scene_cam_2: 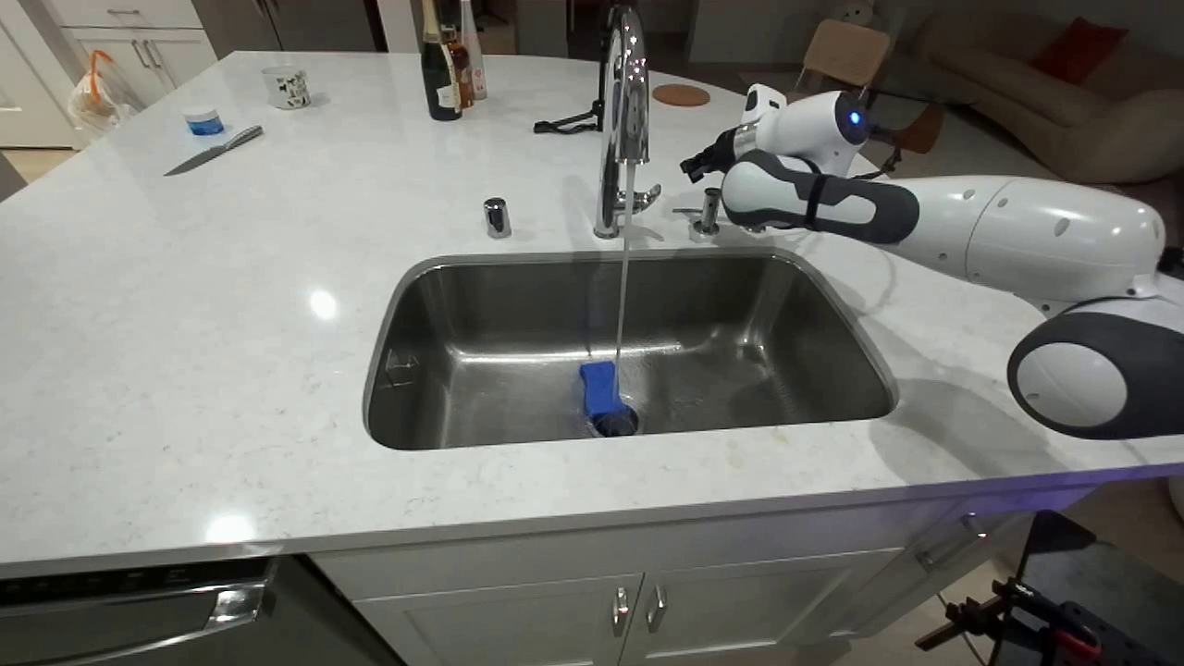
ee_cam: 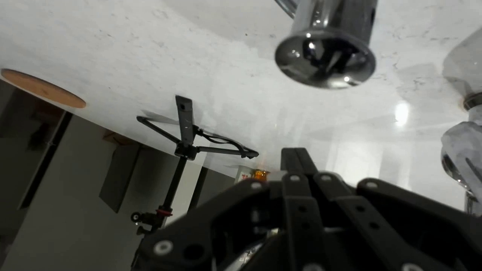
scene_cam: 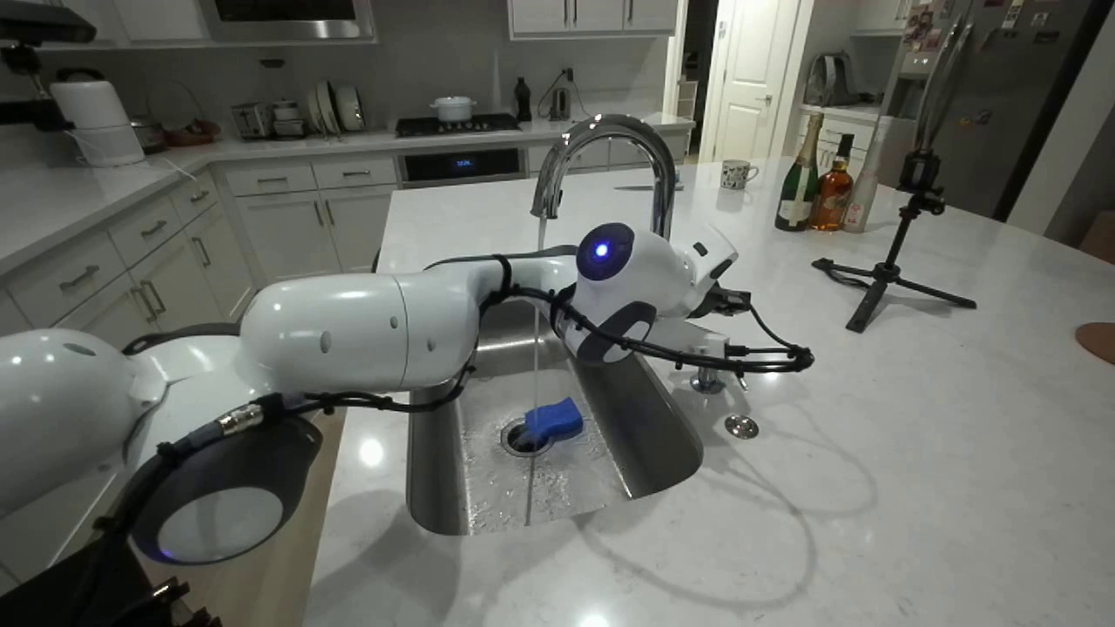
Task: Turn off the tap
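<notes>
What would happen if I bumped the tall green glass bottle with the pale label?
The green bottle would probably tip if bumped high up, since it's tall and narrow. It might hit the amber glass bottle right beside it. The green one's shiny side looks like glass, so falling could break it.

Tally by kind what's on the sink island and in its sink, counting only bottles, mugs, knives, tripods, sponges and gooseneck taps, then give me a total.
Bottles: 3 (green bottle, amber bottle, pale bottle)
Patterned mug: 1
Knife: 1
Black tripod: 1
Blue sponge: 1
Chrome gooseneck tap: 1
Total: 8
</notes>
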Robot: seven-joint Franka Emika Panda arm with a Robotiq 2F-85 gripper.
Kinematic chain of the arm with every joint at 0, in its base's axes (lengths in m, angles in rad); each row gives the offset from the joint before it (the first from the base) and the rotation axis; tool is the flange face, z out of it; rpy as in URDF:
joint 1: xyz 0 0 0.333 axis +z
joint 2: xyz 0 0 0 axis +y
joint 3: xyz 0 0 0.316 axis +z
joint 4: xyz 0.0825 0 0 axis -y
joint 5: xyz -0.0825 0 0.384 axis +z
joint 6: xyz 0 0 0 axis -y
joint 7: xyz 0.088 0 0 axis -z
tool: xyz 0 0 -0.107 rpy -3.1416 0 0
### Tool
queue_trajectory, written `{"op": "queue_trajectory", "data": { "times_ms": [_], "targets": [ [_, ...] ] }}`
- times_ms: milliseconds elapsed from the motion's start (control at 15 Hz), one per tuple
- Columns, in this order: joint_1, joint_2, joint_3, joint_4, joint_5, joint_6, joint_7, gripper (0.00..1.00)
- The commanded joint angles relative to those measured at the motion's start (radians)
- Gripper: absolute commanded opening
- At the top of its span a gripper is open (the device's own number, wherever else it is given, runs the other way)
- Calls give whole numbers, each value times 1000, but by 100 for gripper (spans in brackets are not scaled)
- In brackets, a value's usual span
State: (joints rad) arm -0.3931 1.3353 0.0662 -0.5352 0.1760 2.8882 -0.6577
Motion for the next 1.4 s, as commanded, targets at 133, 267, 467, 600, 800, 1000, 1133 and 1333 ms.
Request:
{"op": "queue_trajectory", "data": {
  "times_ms": [133, 267, 467, 600, 800, 1000, 1133, 1333],
  "targets": [
    [50, 12, -8, 15, -7, -45, 21, 0],
    [66, 17, -2, 16, -5, -51, 14, 0],
    [72, 19, 35, 22, 6, -67, -18, 0],
    [65, 19, 72, 24, 14, -88, -38, 0],
    [56, 18, 110, 25, 14, -108, -49, 0],
    [48, 19, 134, 26, 9, -119, -55, 0],
    [47, 16, 129, 25, 2, -129, -40, 0],
    [61, -11, 39, 10, -32, -153, 57, 0]
  ]
}}
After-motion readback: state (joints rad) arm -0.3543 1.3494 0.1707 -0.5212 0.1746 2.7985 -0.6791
